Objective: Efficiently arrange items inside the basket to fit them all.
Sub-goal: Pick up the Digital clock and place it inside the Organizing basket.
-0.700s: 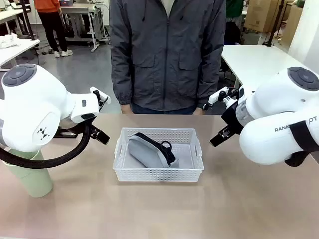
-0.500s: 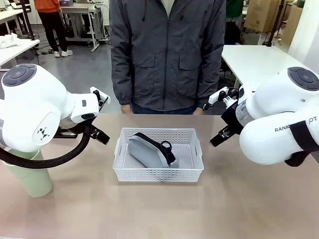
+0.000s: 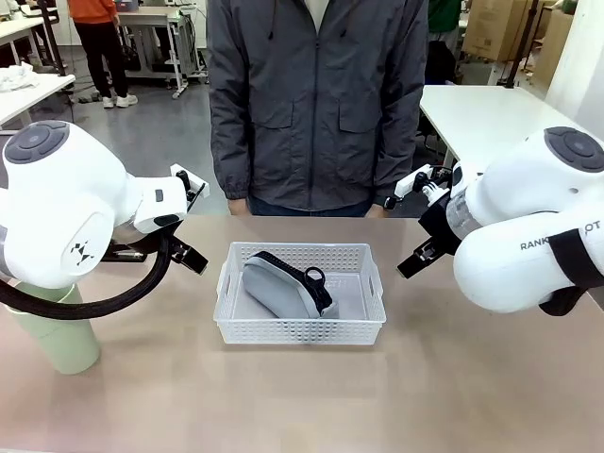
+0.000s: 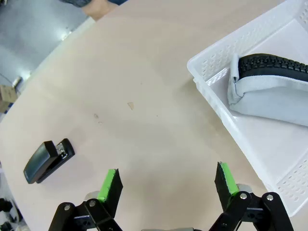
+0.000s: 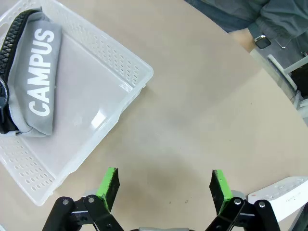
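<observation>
The white lattice basket (image 3: pixel 300 327) sits mid-table with the grey zip pouch (image 3: pixel 279 288) leaning inside at its left end. My left gripper (image 3: pixel 194 220) hovers open left of the basket and my right gripper (image 3: pixel 406 225) hovers open to its right. In the left wrist view the open fingers (image 4: pixel 167 180) hang over bare table between the black stapler (image 4: pixel 48 160) and the basket (image 4: pixel 211 91) with the pouch (image 4: pixel 269 98). The right wrist view has open fingers (image 5: pixel 165 185) beside the basket (image 5: pixel 137 82), the pouch (image 5: pixel 41 82) and a white block (image 5: pixel 281 192). A pale green cup (image 3: pixel 58 330) stands far left.
A person in a dark grey jacket (image 3: pixel 316 104) stands at the far edge of the table, right behind the basket. Both bulky white arms flank the basket. A white table (image 3: pixel 491 118) stands behind at the right.
</observation>
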`<control>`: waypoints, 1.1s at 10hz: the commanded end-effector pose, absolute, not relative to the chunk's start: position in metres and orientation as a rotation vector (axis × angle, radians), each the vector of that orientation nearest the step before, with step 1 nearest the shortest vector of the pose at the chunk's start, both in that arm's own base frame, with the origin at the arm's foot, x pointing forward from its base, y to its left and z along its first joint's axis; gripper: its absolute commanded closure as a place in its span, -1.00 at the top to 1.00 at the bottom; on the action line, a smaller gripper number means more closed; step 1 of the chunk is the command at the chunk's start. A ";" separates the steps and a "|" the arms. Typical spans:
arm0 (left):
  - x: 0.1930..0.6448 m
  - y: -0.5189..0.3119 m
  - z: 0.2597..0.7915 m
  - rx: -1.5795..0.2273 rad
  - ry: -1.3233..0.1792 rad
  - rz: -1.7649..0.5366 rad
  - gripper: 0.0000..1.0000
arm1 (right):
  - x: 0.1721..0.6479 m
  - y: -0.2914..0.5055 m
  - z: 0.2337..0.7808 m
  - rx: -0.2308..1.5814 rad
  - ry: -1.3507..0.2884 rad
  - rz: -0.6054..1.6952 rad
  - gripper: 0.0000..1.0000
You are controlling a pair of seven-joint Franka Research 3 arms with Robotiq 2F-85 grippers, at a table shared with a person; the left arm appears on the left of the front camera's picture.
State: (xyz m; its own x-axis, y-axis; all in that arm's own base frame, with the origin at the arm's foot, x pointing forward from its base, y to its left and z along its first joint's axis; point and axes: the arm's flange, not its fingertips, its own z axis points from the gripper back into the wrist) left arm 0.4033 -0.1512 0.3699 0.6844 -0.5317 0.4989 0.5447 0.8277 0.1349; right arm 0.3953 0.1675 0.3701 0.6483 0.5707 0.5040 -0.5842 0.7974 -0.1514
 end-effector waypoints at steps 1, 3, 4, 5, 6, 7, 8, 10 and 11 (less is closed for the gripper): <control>0.403 -0.151 0.370 -0.025 -0.552 -0.604 1.00 | 0.395 0.167 0.370 0.026 -0.564 0.656 1.00; 0.403 -0.151 0.370 -0.025 -0.552 -0.604 1.00 | 0.395 0.167 0.370 0.026 -0.564 0.656 1.00; 0.403 -0.151 0.370 -0.025 -0.552 -0.604 1.00 | 0.395 0.167 0.370 0.026 -0.564 0.656 1.00; 0.403 -0.151 0.370 -0.025 -0.552 -0.604 1.00 | 0.395 0.167 0.370 0.026 -0.564 0.656 1.00; 0.403 -0.151 0.370 -0.025 -0.552 -0.604 1.00 | 0.395 0.167 0.370 0.026 -0.564 0.656 1.00; 0.403 -0.151 0.370 -0.025 -0.552 -0.604 1.00 | 0.395 0.167 0.370 0.026 -0.564 0.656 1.00; 0.403 -0.151 0.370 -0.025 -0.551 -0.603 1.00 | 0.395 0.168 0.370 0.026 -0.564 0.656 1.00; 0.389 -0.147 0.384 -0.179 -0.544 -0.673 1.00 | 0.389 0.168 0.380 0.131 -0.515 0.684 1.00; 0.377 -0.140 0.404 -0.305 -0.565 -0.668 1.00 | 0.382 0.161 0.398 0.274 -0.501 0.692 1.00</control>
